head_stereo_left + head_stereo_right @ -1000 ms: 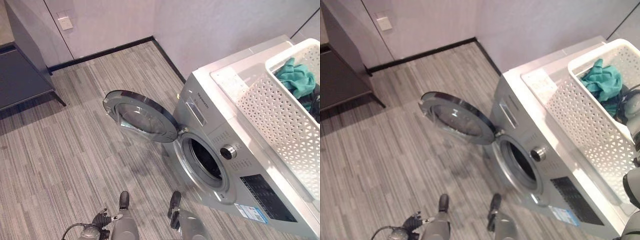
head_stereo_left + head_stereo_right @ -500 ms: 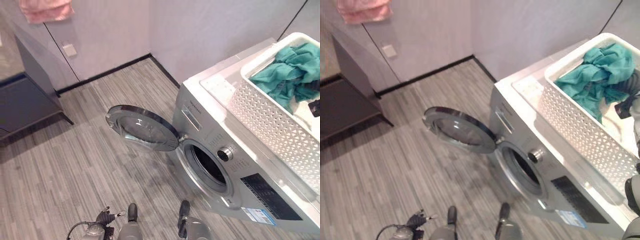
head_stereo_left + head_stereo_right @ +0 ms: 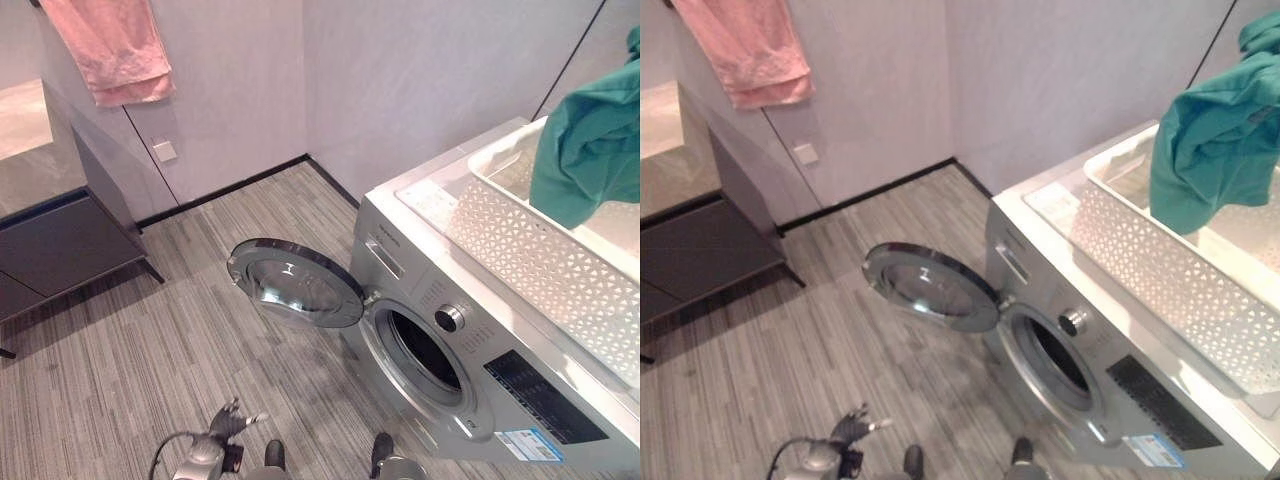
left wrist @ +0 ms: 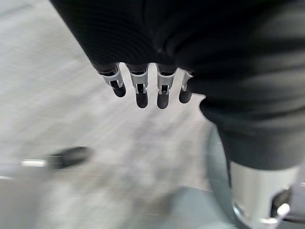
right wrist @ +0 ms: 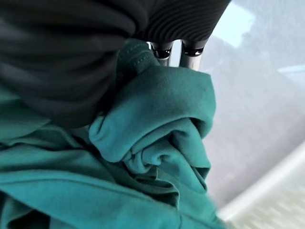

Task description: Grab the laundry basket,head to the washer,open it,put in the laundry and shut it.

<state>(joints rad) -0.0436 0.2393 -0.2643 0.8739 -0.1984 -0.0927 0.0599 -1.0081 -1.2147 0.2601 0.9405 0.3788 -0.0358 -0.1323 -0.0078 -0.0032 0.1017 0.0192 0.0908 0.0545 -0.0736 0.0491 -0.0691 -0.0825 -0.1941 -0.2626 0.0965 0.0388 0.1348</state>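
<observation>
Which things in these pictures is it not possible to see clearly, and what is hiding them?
- Right hand: right wrist view, its fingers are buried in the teal garment, so the grip is unclear.
- Garment's upper part: eye views, cut off by the picture's edge.
- Basket contents: eye views, hidden behind its wall and the hanging garment.
- Washer drum: eye views, too dark inside.
- Left hand: left wrist view, the floor beyond is blurred.

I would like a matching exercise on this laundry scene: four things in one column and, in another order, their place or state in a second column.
Things:
1. washer door
2. laundry basket
3. teal garment
4. pink towel

Places or states:
a. hanging by the wall
b. swung open
c. held up above the basket
d. standing on top of the washer

Pairs: 1-b, 2-d, 3-c, 4-a
</observation>
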